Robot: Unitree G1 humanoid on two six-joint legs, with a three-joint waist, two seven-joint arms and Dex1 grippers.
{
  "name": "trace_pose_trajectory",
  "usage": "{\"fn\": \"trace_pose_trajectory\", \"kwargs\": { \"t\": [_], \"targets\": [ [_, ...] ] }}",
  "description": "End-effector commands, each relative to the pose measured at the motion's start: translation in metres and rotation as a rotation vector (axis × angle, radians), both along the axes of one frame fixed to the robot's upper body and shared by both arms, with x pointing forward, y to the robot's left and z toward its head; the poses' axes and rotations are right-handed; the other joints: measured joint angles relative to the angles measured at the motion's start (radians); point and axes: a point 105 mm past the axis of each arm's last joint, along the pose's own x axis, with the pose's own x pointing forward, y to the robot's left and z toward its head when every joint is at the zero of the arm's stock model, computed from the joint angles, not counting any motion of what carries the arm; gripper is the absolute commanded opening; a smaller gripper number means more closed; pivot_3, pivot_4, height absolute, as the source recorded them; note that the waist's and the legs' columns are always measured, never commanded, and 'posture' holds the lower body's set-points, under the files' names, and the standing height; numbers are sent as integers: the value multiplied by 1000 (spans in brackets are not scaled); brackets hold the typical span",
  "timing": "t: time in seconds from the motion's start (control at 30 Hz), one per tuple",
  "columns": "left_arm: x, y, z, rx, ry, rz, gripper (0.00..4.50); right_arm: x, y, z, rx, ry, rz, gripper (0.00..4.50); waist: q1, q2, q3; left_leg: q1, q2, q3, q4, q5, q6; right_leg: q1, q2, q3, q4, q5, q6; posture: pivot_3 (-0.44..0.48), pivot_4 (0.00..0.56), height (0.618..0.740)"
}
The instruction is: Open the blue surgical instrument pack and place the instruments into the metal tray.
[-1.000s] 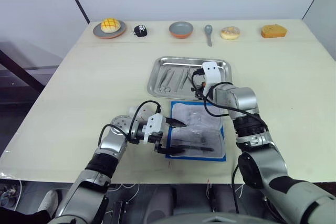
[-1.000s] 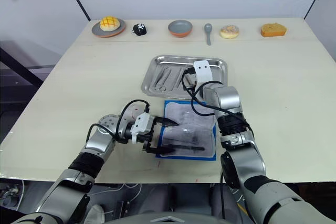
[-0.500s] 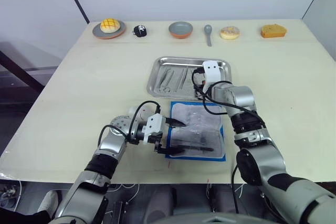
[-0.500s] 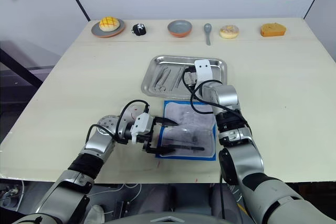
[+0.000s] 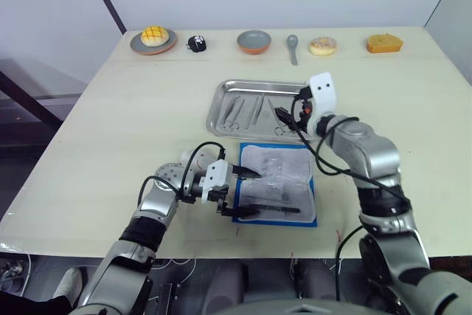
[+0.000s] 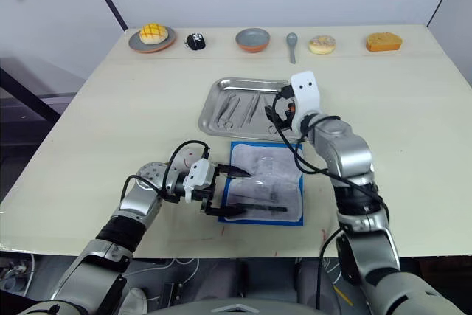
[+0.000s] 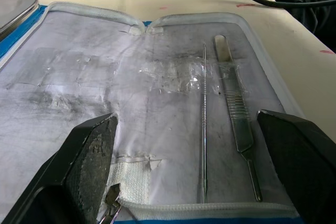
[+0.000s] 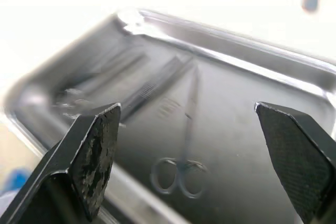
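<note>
My left fingers (image 5: 237,191) spreading wide over the opened blue surgical instrument pack (image 5: 276,186), my right fingers (image 8: 199,166) hovering parted and empty above instruments (image 5: 247,111) lying in the metal tray (image 5: 221,94)

metal tray (image 5: 221,105): shiny polished steel, mirror-ish rim, smooth. instruments (image 5: 243,111) inside: slim bare metal, duller grey sheen. blue surgical instrument pack (image 7: 136,108): soft cloth, matt; whitish lining smudged grey, woven-looking hem, bit of crinkly clear film stuck on. scalpel-type handle (image 7: 233,108) on lining: brushed metal, ribbed grip. thin probe (image 7: 203,129): smooth bright wire. table (image 5: 133,108): pale matt surface, few scuffs. gripper fingers (image 8: 92,150): black, rough grainy pads.
</note>
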Motion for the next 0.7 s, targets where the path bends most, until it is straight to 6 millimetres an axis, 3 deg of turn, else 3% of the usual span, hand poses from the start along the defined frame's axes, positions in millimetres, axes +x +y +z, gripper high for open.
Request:
{"fn": "trace_pose_trajectory", "kwargs": {
  "t": [0.03, 0.13, 0.2, 0.37, 0.7],
  "targets": [
    [-13, 2, -33, 90, 126, 6, 4500, -33, 6, 25, 8, -178, 182, 4281, 0, 0, 0, 0, 0, 0, 0, 0, 0, 0, 0, 0, 0, 0, 0, 0, 150, 732],
    [-13, 2, -32, 87, 128, 7, 4500, -69, -2, 23, 24, -245, 379, 4281, 3, -1, 0, 0, 0, 0, 0, 0, 0, 1, 0, 0, -1, 0, 0, 0, 150, 732],
    [-13, 2, -32, 87, 129, 4, 4500, -81, -14, 13, -36, -238, 442, 4281, 1, -1, 1, 0, 0, 0, 0, 0, 0, 1, 0, 0, -2, 0, 0, 0, 150, 732],
    [-14, 3, -32, 89, 132, 1, 4500, -114, -39, 4, 2, -107, 622, 4281, 2, -2, 1, 2, 0, -1, 0, 0, 0, 4, 0, 0, -2, 0, 0, 0, 150, 732],
    [-15, 3, -32, 88, 138, -1, 4500, -146, -98, 15, -87, -73, 682, 4281, 4, -5, 3, 2, 0, -1, 0, 0, 0, 5, 0, -1, -3, 0, 0, 0, 150, 732]
  ]
}}
